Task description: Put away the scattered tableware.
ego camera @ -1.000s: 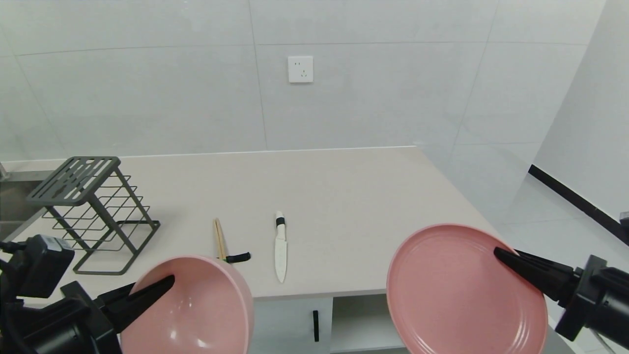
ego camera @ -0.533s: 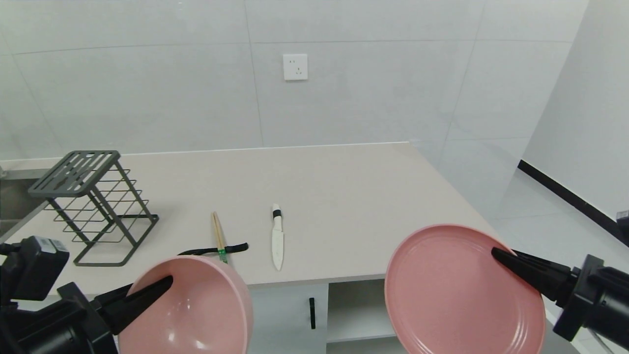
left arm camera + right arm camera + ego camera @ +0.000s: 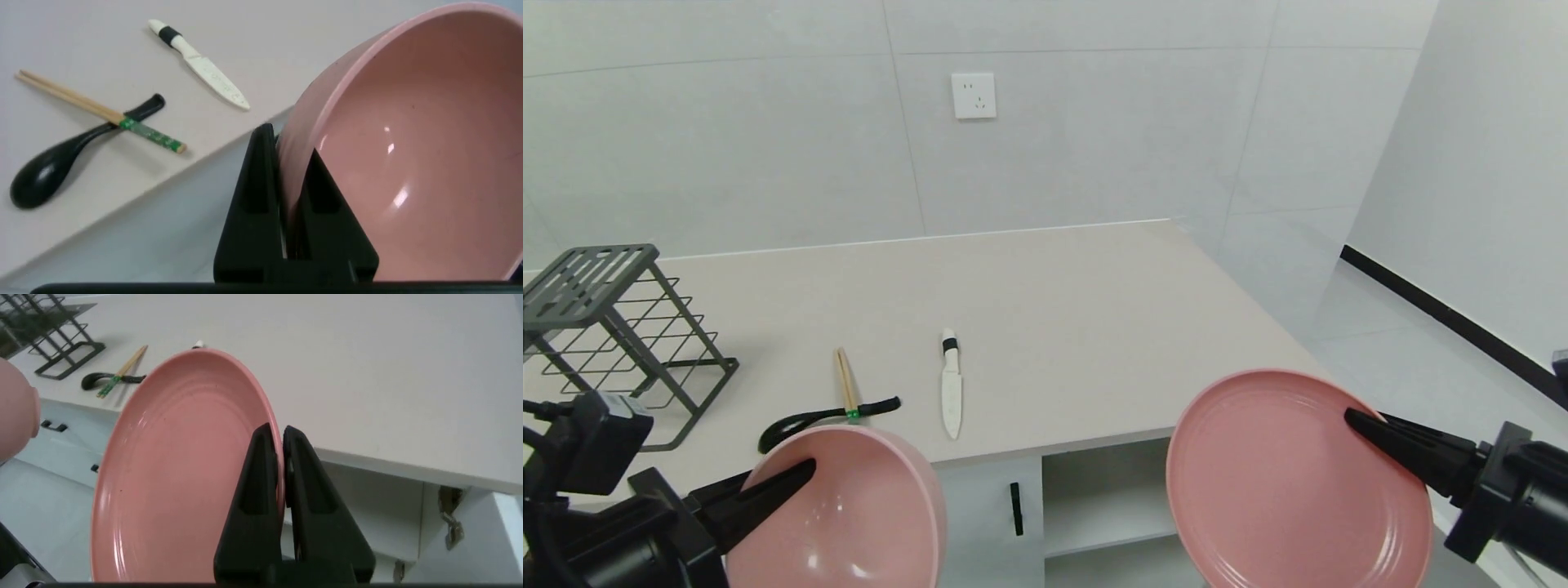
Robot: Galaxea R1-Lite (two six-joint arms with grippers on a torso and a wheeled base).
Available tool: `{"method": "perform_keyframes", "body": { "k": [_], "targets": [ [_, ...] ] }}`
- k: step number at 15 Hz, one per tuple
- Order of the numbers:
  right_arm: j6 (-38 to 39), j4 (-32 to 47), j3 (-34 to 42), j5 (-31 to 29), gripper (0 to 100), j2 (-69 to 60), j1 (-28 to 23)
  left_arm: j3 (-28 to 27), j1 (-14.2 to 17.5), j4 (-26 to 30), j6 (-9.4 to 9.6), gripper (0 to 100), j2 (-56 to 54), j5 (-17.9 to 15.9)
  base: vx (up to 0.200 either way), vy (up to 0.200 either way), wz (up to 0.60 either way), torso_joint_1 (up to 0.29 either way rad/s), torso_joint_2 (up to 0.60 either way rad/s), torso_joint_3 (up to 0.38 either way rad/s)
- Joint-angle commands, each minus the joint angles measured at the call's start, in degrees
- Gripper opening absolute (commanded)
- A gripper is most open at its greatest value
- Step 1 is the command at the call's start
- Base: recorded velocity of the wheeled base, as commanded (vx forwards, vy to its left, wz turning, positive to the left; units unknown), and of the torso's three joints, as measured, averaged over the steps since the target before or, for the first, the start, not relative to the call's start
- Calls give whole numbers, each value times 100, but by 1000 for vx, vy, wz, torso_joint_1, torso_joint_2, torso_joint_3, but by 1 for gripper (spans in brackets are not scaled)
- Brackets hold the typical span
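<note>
My left gripper is shut on the rim of a pink bowl, held off the counter's front edge at lower left; the same bowl and gripper appear in the left wrist view. My right gripper is shut on the rim of a pink plate, held tilted at lower right beyond the counter's corner; the right wrist view has that plate and gripper too. On the counter lie a white knife, wooden chopsticks and a black spoon.
A dark wire rack stands on the counter at far left. Below the counter is a cabinet with an open shelf and a black door handle. A tiled wall with a socket is behind; open floor lies to the right.
The whole head view has shifted, so the camera moved; counter items now sit farther left and the spoon shows in full. Both grippers keep their holds on bowl and plate.
</note>
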Motion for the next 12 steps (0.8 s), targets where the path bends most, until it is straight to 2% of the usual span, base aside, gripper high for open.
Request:
{"method": "perform_keyframes", "body": {
  "k": [1,3,7,12],
  "targets": [
    [-5,-4,-6,7,0,-6,0,2,-1,-1,-4,0,-11,-3,-200,0,0,2,17,2],
    [-5,-4,2,7,0,-6,0,-6,-1,-1,-4,0,-11,-3,-200,0,0,-19,2,12],
    [-14,-13,11,7,0,-6,0,2,-1,8,5,0,-29,-12,0,0,0,0,0,0],
    [-286,-13,82,7,0,37,0,37,-9,-1,5,0,-55,-12,0,0,0,-182,400,198]
  ]
}}
